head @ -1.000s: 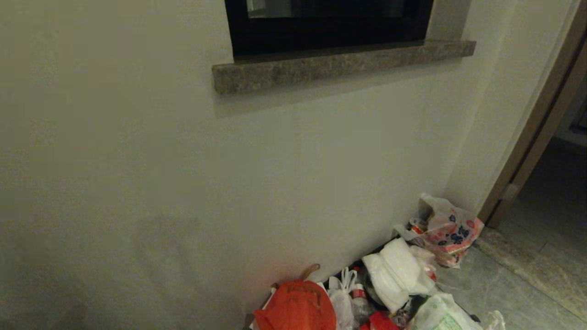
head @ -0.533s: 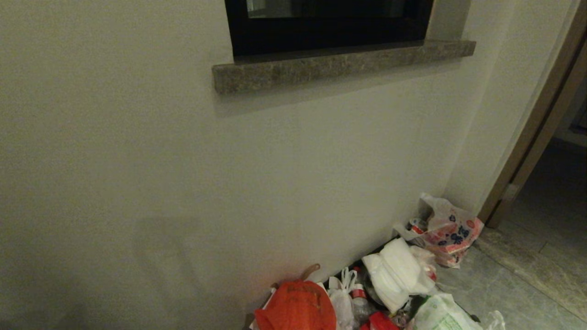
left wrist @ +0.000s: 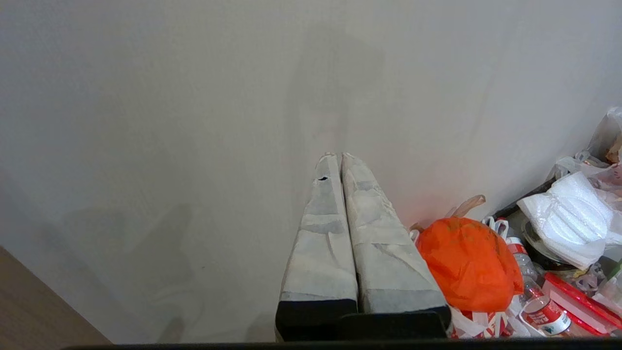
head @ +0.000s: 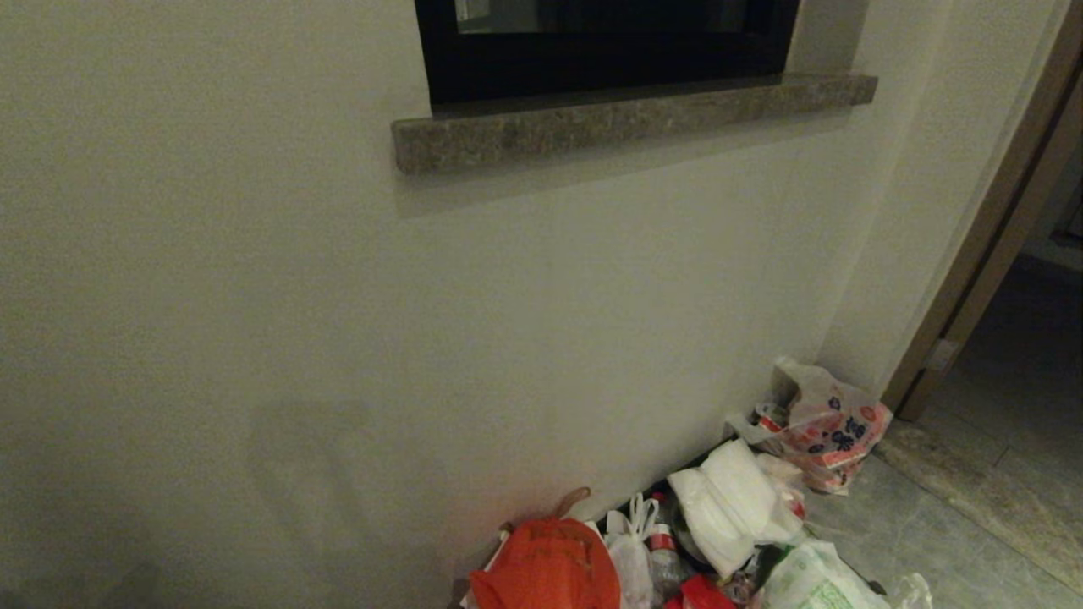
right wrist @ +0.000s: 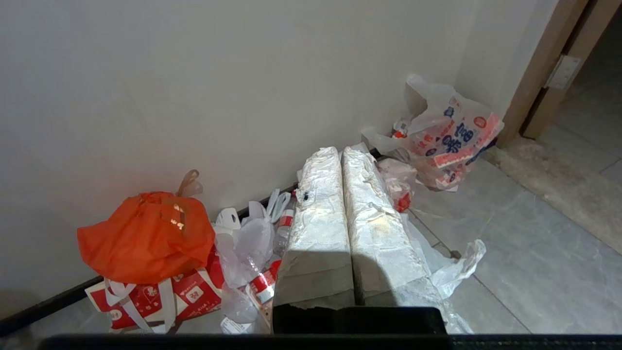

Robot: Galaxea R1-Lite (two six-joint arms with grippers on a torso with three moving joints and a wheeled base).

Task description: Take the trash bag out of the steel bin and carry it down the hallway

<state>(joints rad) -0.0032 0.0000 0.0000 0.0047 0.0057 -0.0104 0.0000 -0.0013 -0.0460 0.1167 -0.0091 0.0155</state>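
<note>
The steel bin is out of view. A thin, clear, crinkled trash bag (right wrist: 461,265) lies on the grey tiles of the hallway (right wrist: 539,228), at the edge of a rubbish pile against the cream wall. My right gripper (right wrist: 338,149) hangs over that pile, partly covering the bag; its taped fingers are pressed together with nothing between them. My left gripper (left wrist: 336,155) is also shut and empty, pointing at the bare wall beside an orange-red bag (left wrist: 469,262). Neither arm shows in the head view.
The pile holds the orange-red bag (head: 546,567), a printed white bag (head: 833,427), white foam wrap (head: 732,503), bottles and a red carton (right wrist: 160,296). A stone sill (head: 630,118) juts from the wall above. A brown door frame (head: 986,245) opens at the right.
</note>
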